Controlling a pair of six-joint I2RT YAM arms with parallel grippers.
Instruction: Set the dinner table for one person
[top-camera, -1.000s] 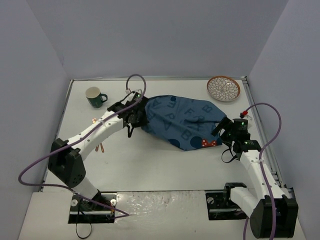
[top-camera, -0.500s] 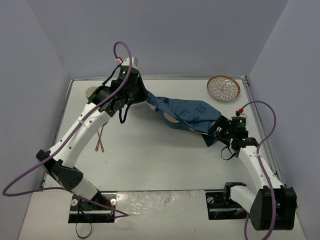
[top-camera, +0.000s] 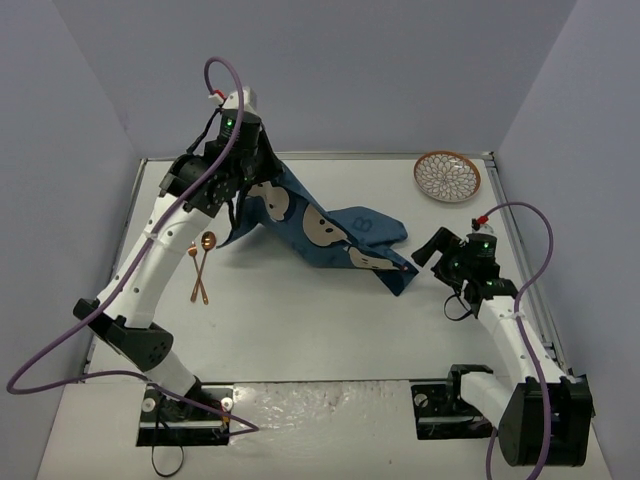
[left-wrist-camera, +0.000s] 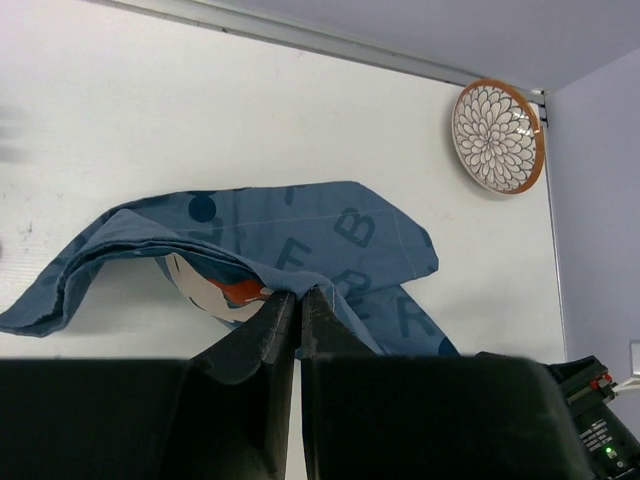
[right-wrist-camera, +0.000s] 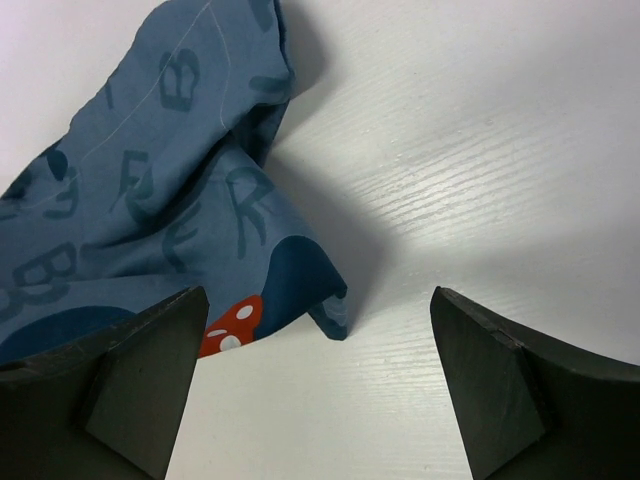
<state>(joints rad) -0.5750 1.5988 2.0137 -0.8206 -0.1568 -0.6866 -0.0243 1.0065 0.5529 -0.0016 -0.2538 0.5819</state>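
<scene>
Up went the left claw (left-wrist-camera: 297, 300), shut tight on the blue cloth (top-camera: 320, 225) above the big white table (top-camera: 300, 330), while the right claw (right-wrist-camera: 318, 300) sat wide open and empty, so the cloth could flop down crumpled.

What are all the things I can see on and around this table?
table: one, white, fills the floor of the scene.
cloth mat: one, dark blue with letters and cartoon prints, middle of the table, its left end lifted into the air.
plate: one, white flower pattern with an orange-brown rim, far right corner.
copper utensils: two, crossed, on the left side; one is clearly a spoon.
arms: two, white and black with purple cables, based at the near edge.
left gripper: black, shut on the cloth mat, held high.
right gripper: black, open, at the cloth mat's near right corner, holding nothing.
</scene>
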